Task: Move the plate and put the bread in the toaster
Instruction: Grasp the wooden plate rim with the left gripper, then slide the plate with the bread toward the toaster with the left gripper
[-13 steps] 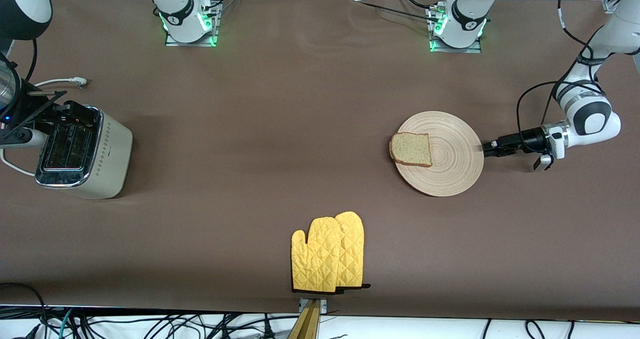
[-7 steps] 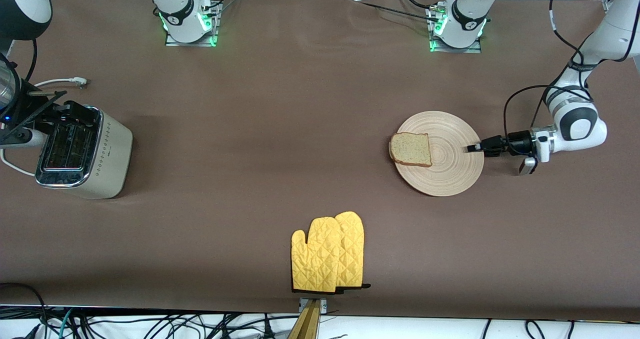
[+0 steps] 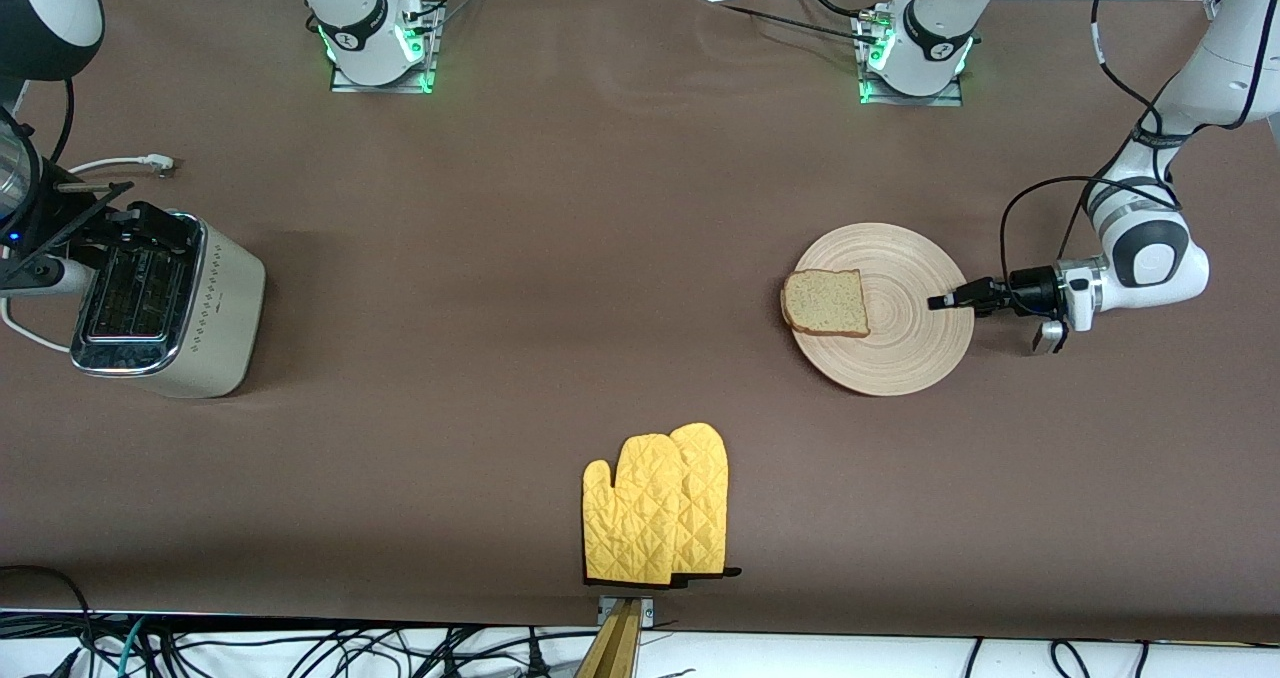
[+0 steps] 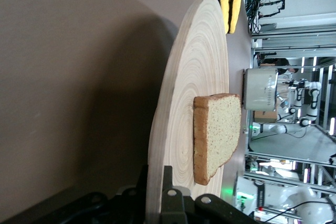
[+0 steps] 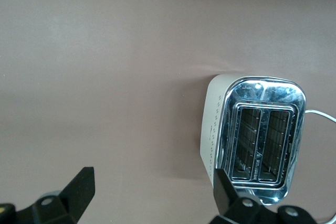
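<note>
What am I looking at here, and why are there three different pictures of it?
These are two robot arms bolted to a brown table. The wide picture comes from a high camera facing them. The other two come from cameras on each arm's wrist, looking past its claw.

The left claw is shut on the rim of a round wooden plate, which carries a slice of bread. Its wrist view shows that plate edge-on from the grip.

The right claw hangs open over the table beside the toaster, at the right arm's end; its camera looks down into both slots.

A pair of yellow oven mitts lies nearest the front camera, untouched.
</note>
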